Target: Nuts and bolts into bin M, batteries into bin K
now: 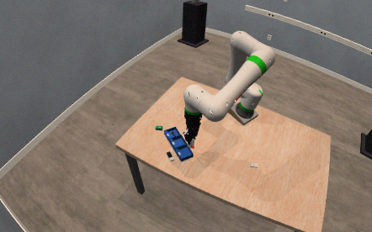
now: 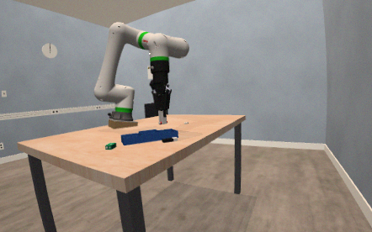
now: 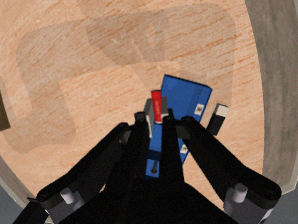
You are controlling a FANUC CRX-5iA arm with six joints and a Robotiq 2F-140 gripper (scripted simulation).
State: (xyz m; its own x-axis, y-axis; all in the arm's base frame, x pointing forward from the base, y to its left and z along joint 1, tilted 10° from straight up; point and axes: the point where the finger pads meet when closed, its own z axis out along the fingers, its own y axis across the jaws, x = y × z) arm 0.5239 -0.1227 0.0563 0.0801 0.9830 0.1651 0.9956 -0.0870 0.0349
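Note:
My gripper (image 1: 191, 143) (image 2: 162, 120) (image 3: 157, 105) is shut on a red battery (image 3: 157, 104), which sticks out past the fingertips. It is held above the table, close beside the long side of the blue bins; in the wrist view it overlaps their edge. The blue bins (image 1: 185, 154) (image 2: 148, 138) (image 3: 182, 92) stand in a joined row of three, with small white labels whose letters are too small to read. A dark bolt (image 3: 154, 167) lies in the bin at one end of the row. The fingers hide part of the middle bin.
A black and white block (image 1: 170, 156) (image 2: 170, 139) (image 3: 218, 120) lies beside the bins, near the table's edge. A small green object (image 1: 159, 128) (image 2: 111, 145) lies off the far end of the row. A white domino-like piece (image 1: 254, 166) (image 2: 186, 123) lies farther along the table.

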